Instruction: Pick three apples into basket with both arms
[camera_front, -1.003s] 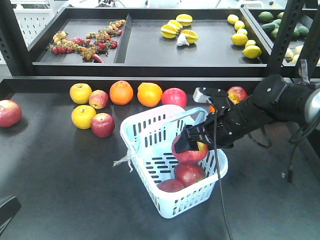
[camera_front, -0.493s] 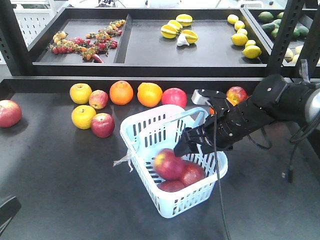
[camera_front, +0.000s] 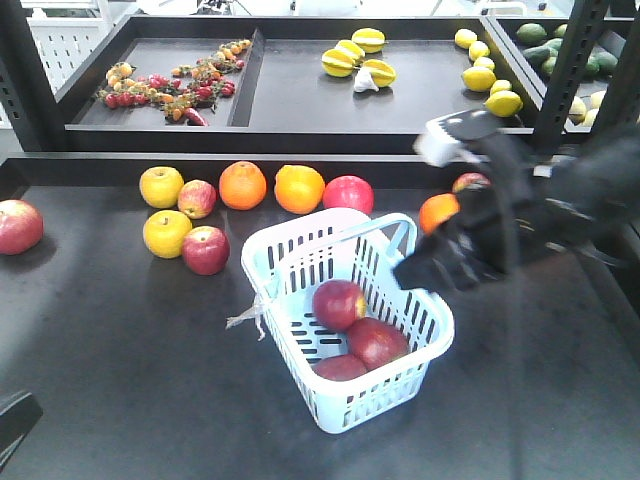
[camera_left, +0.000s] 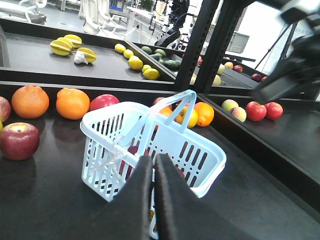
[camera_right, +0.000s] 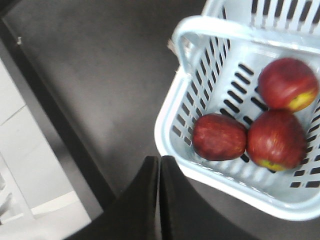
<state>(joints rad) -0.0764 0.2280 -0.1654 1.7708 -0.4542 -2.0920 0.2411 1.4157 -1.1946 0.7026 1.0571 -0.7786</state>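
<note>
We see three apples (camera_front: 355, 335) lying together inside the basket (camera_front: 300, 262), which stands on the counter (camera_front: 120, 360). The right pincer (camera_right: 159, 167) has its fingers pressed together, holding nothing, above the basket's right rim. The left pincer (camera_left: 153, 165) is likewise closed and empty, well to the left of the basket.

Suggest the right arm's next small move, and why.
Probably lift clear and retract. Three apples already sit in the basket, the right gripper looks shut and empty, and the left gripper is shut well to the left of the basket, so nothing seems left to pick.
</note>
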